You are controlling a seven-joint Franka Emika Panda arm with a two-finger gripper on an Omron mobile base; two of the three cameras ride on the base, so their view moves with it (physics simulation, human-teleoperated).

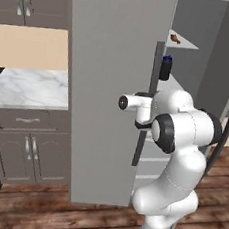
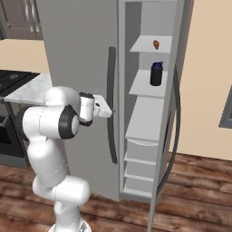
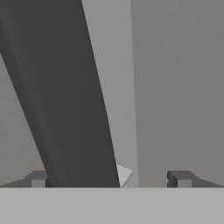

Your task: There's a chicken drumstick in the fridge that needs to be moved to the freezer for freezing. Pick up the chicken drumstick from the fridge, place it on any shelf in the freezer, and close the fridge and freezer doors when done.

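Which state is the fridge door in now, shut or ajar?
Ajar: the fridge door stands slightly out from its compartment, while the freezer beside it stands open, shelves exposed.

Chicken drumstick [image 2: 156,44] lies on the open freezer's [image 2: 149,104] top shelf [image 2: 164,43], seemingly flat.

light: even, soft, bright — no clear source | shadows: faint, dim shading inside the freezer [image 2: 149,113] | glare: pale sheen on the white arm | focus: base views slightly soft; hand view fairly sharp — the dark handle [image 3: 65,96] crisp, edges undistorted
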